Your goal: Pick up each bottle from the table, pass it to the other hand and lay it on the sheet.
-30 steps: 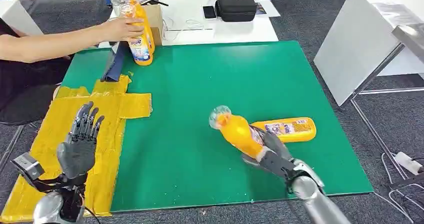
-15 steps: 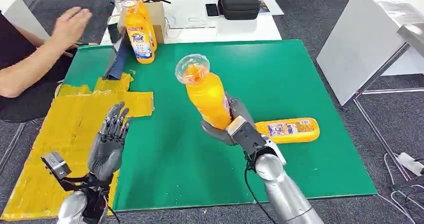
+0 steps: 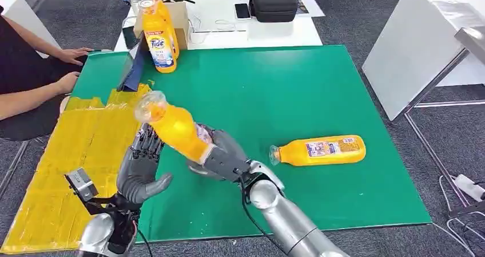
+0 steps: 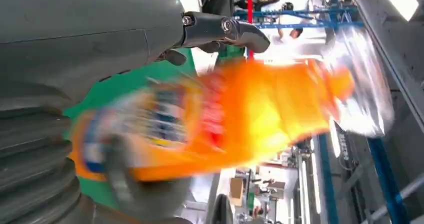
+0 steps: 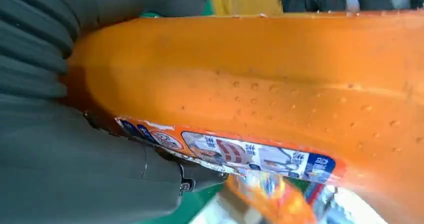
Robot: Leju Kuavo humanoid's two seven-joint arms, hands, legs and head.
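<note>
Here, at the far left, a person's arms [image 3: 40, 88] rest at the edge of the green tabletop [image 3: 320, 91]. Next to them lies the yellow sheet [image 3: 68, 165], which covers the left border of the tabletop and reaches down to its near edge; most of its surface is free.

The left hand [image 3: 140, 168] stands over the inner edge of the sheet, palm turned toward the middle, fingers [image 3: 150, 142] apart and pointing up, thumb stretched out to the side. It holds nothing. Its fingertips are just beside the tilted bottle; whether they touch it I cannot tell.

This orange bottle [image 3: 174, 128] is up in the air, leaning with its clear cap toward the sheet. The right hand [image 3: 220, 157] grips it around the lower part, fingers wrapped firmly about the body. In the right wrist view the orange wall and a blue and red label [image 5: 235, 156] are pressed against the palm.

At the far edge of the tabletop, two more orange bottles [image 3: 159, 39] stand upright together, beside a dark blue flat object [image 3: 132, 68].

To the right, a second orange bottle [image 3: 320, 150] lies on its side on the green surface, cap pointing to the middle, well apart from the right hand. Around it the green surface is open up to the right and near edges.
</note>
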